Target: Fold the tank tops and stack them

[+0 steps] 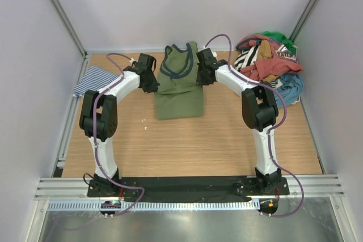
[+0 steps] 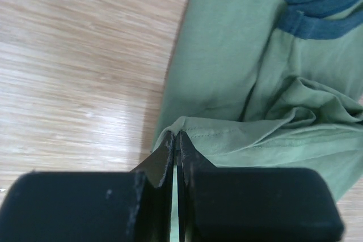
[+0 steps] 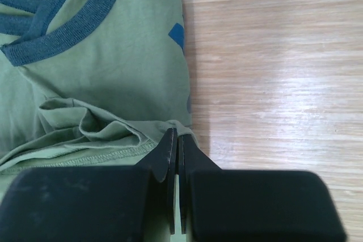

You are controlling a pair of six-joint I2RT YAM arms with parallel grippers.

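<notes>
— Wooden table, pale walls on three sides. Where is the green top?

— At the far middle of the table, between the two arms, neck end toward the back wall. From above it reads as a long green rectangle with navy trim at the far end.

— And the grippers?

— The left gripper is at the top's left edge and the right gripper at its right edge, both about halfway along. The overhead view gives only black wrists over the cloth, so a grip cannot be judged from it.

— Do the wrist views settle it?

— Yes. In each one the jaws are pressed together on a corner of the stitched hem. The left one pinches the left corner, the right one the right corner. That hem lies doubled over the body of the top, and the cloth between the grippers is bunched into wrinkles.

— What do the wrist cameras miss?

— The striped top. It is at the table's left edge by the wall, well apart from the green one. They also miss a pile of mixed clothes in the far right corner. Only the overhead view has those.

— And what does the overhead view miss?

— The stitching, the wrinkles, and a small blue patch at the top's right edge, seen from the right wrist.
</notes>
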